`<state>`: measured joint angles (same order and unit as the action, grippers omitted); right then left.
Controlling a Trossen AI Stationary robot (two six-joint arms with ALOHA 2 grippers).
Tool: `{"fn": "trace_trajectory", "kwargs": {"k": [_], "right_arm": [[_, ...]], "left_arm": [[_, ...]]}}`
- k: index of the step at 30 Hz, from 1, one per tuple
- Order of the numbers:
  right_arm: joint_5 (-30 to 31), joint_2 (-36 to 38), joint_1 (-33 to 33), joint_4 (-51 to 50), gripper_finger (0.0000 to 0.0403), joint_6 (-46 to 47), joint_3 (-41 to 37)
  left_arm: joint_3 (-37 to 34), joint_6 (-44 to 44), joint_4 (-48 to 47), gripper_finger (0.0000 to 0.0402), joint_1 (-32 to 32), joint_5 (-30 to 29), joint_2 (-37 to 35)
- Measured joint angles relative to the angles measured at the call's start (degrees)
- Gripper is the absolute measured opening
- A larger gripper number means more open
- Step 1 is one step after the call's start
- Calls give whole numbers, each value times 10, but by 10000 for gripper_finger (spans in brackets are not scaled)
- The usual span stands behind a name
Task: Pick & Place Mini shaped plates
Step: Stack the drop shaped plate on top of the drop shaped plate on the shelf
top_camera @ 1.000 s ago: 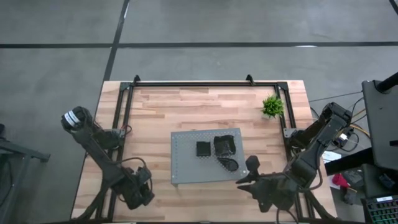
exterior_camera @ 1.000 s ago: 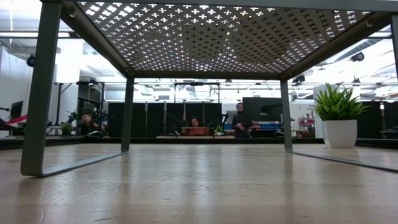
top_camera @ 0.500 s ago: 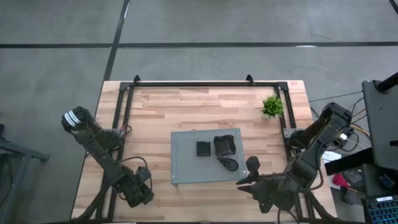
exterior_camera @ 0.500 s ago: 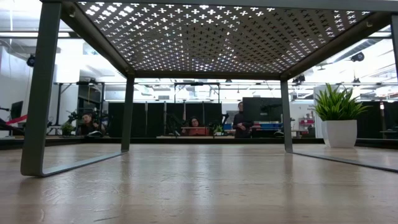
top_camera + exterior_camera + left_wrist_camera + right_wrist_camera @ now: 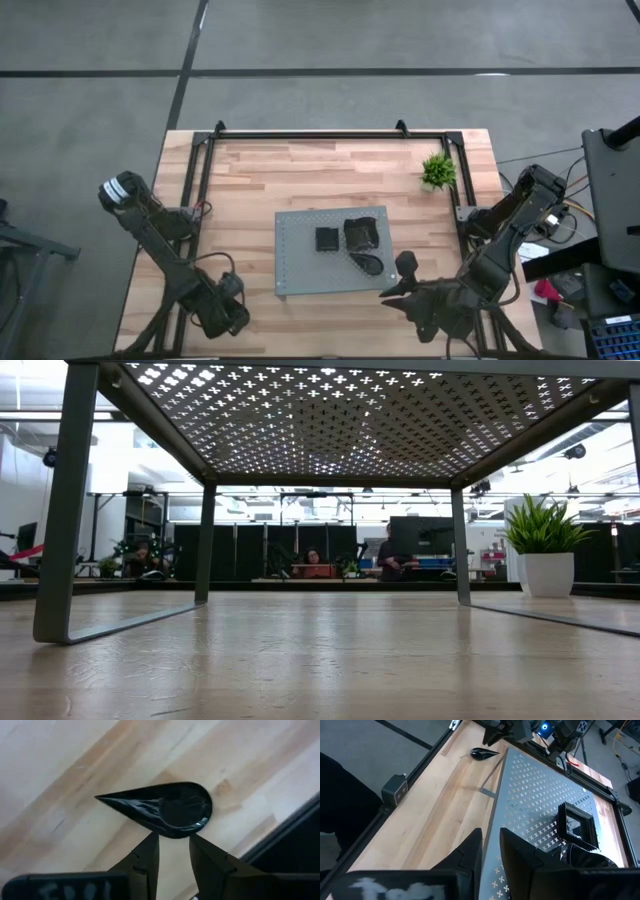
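Left gripper (image 5: 172, 851) above one teardrop plate (image 5: 165, 810); three plates (image 5: 352, 241) on board (image 5: 298, 262)

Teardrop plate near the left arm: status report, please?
Left gripper open, empty, just short of teardrop plate on bare wood. Right gripper open, by grey board. Nothing in the way.

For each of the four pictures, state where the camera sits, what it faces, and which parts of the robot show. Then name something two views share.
High view: above the table, looking straight down; both arms, grey board, potted plant.
Low view: table height, under the board, facing the room; no arm visible.
Left wrist view: on the left arm, facing down at a teardrop plate on the wood, just beyond the left claw.
Right wrist view: on the right arm, looking across the board past the right claw to the left arm.
Shared: the teardrop plate also shows in the right wrist view.
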<state>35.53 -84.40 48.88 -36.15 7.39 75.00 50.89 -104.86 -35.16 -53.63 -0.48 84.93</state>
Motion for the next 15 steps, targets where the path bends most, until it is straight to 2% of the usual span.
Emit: {"fn": "trace_trajectory", "kwargs": {"k": [7,15], "right_arm": [[0,0,0,0,66,1,0],[0,0,0,1,59,0,0]], "left_arm": [[-34,-42,-3,83,0,11,0],[-46,-30,5,78,0,-3,0]]}}
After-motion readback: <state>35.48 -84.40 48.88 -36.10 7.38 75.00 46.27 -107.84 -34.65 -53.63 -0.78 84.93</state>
